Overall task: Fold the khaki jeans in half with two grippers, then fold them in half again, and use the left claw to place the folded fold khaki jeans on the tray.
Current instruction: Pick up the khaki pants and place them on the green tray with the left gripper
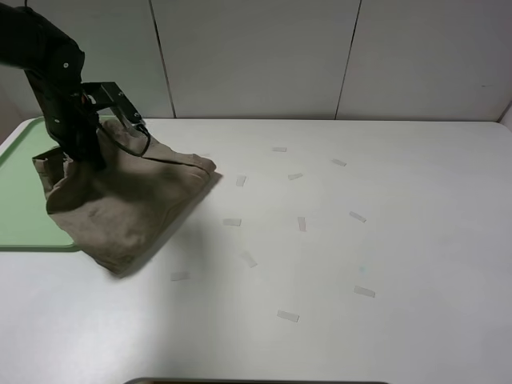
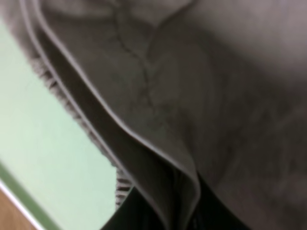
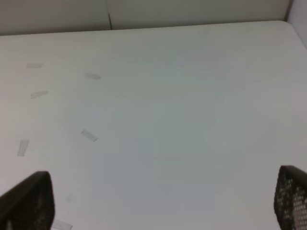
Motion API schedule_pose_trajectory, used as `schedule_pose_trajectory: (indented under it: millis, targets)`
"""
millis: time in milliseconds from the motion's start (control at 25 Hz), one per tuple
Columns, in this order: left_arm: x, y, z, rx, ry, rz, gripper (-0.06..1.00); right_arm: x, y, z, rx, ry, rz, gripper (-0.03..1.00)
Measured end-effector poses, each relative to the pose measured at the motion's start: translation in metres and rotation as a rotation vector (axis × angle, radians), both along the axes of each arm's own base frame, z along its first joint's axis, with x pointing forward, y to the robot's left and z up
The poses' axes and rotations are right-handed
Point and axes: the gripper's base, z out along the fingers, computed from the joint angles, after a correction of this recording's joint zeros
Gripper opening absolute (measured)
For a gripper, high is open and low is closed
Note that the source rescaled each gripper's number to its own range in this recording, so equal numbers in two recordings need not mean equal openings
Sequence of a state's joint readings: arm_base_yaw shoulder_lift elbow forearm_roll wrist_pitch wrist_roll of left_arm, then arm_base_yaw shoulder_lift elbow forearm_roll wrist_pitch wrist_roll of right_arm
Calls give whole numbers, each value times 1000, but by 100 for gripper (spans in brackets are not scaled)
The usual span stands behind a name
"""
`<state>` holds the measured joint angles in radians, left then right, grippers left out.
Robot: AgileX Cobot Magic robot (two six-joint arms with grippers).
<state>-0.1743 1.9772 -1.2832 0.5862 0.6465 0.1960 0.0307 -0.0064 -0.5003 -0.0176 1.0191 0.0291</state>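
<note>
My left gripper (image 1: 84,148) is clamped on the khaki jeans (image 1: 128,204) near the tabletop's (image 1: 360,240) far left corner. My own arm hides the fingers in the high view, and up close my left wrist camera shows little but blurred khaki folds, so I go by the bunched cloth under my wrist for the grip. The jeans hang as a folded bundle, part over the tray's (image 1: 20,204) right edge and part on the bare tabletop beside it; whether the lower fold touches the tabletop or just clears it I cannot say for sure. The tray itself is cut off at the left edge of the high view. My right gripper (image 3: 163,201) stands out of the high view; its wrist camera shows both fingers (image 3: 29,201) spread wide over the tabletop, holding nothing, with small tape strips (image 3: 88,135) scattered ahead.
</note>
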Motion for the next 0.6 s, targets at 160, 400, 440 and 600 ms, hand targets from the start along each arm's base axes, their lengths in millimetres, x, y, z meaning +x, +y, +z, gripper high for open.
schedule_pose_trajectory:
  millis: [160,400,440,600]
  targets:
    - [5,20,1,-33,-70,133,4,0,0,0,0,0,0,100]
    - [12,52,3,-98,-180,261,4,0,0,0,0,0,0,100]
    - [13,58,3,-105,-194,274,4,0,0,0,0,0,0,100]
    - [14,80,4,-108,-235,327,4,0,0,0,0,0,0,100]
